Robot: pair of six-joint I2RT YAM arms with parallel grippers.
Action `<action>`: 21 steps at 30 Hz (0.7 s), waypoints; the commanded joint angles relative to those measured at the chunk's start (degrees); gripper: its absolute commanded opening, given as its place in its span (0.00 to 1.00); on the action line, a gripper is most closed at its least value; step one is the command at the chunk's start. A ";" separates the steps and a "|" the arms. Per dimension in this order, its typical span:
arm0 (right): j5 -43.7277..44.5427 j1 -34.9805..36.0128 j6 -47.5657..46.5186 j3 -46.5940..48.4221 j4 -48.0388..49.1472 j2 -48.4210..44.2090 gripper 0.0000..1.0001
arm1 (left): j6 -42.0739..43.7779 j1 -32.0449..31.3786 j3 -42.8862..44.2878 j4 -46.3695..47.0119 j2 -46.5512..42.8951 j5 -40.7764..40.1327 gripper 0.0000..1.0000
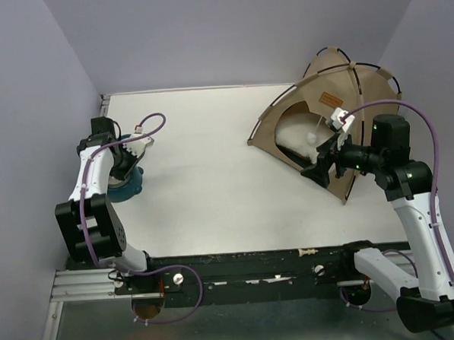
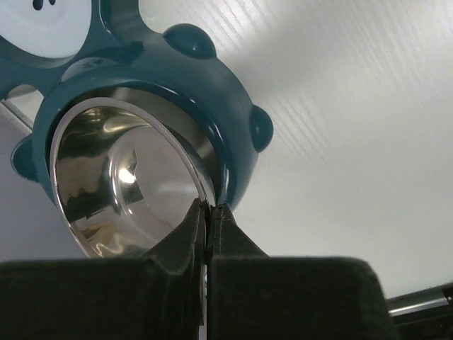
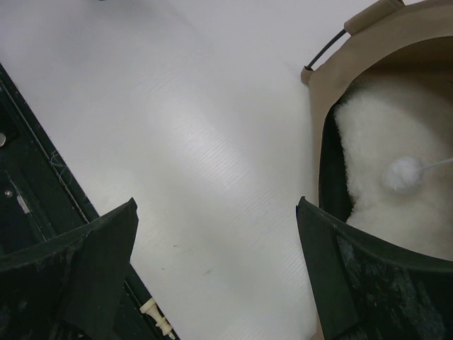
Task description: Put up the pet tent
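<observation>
Tent [image 1: 360, 94] stands on the far right of the table [image 1: 211, 155], tan fabric domed over black poles [image 1: 374, 65], opening facing left and toward the arms. Orange label [image 1: 330, 100] sits above the opening. Inside are a white fluffy cushion [image 3: 396, 127] and a white pom-pom [image 3: 402, 172] hanging on a string. Right gripper [image 3: 216, 212] is at the tent mouth, spread wide and holding nothing; one finger [image 3: 333, 276] is against the near edge of the opening, the other over bare table. Left gripper [image 2: 207, 212] is at the left side, well apart from the tent, pinched closed on the rim of a steel bowl [image 2: 120, 184] set in a teal holder [image 2: 233, 92].
</observation>
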 commanded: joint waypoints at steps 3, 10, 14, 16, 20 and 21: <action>-0.26 0.33 0.03 -1.31 0.95 -0.97 1.00 | -1.80 0.49 2.64 4.39 5.51 -2.44 0.05; -0.69 0.33 -0.23 -2.10 0.77 -0.88 1.00 | -0.83 0.58 3.07 0.71 3.06 -0.60 0.69; -0.69 0.33 -0.41 -2.45 0.86 -1.23 1.00 | -0.66 1.28 6.93 -4.30 1.56 1.86 0.70; -0.78 0.33 -0.41 -2.62 0.86 -1.23 1.00 | -0.40 2.24 8.17 -5.09 1.74 2.13 0.65; -0.61 0.33 -0.50 -2.80 1.12 -1.14 1.00 | 0.48 2.78 8.17 -4.75 3.40 0.90 0.42; -0.52 0.33 -0.50 -2.80 1.12 -1.14 1.00 | 0.40 2.95 8.00 -4.57 4.28 0.64 0.37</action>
